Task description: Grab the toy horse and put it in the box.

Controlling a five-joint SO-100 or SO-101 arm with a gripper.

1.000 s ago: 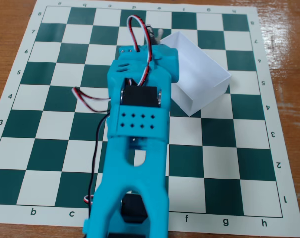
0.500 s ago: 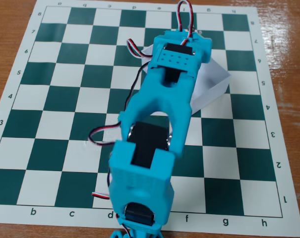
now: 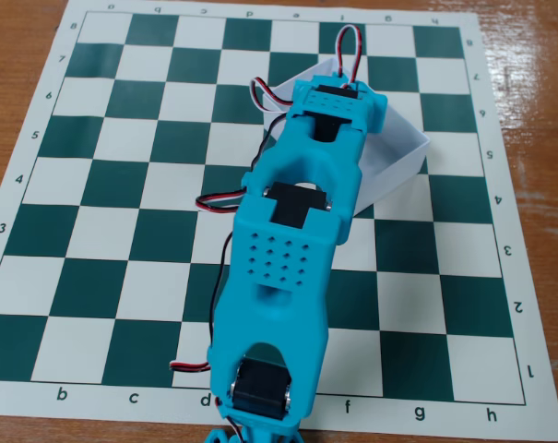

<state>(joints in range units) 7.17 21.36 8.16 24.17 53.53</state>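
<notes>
**Blue arm reaches over white box on chessboard**

Fixed view: A bright blue robot arm (image 3: 292,249) stretches from the bottom edge of the frame up across a green-and-white chessboard mat (image 3: 122,212), which lies flat on a wooden counter (image 3: 537,138). The arm's far end hangs above a shallow white box (image 3: 403,152) that sits near the mat's upper right part, turned at an angle to the squares. Only the box's right-hand wall, a corner, a strip of its floor and part of its left end show past the arm; the rest of it lies under the blue housing. Red, white and black wires (image 3: 350,46) loop out from the arm's far end over the box's back edge, and more wires (image 3: 219,201) trail from the arm's left side over the mat. The gripper is hidden beneath the arm's last segment, so whether its fingers stand apart or together cannot be told. The toy horse cannot be seen anywhere on the mat or in the exposed part of the box. Letters and numbers run along the mat's white border.
</notes>
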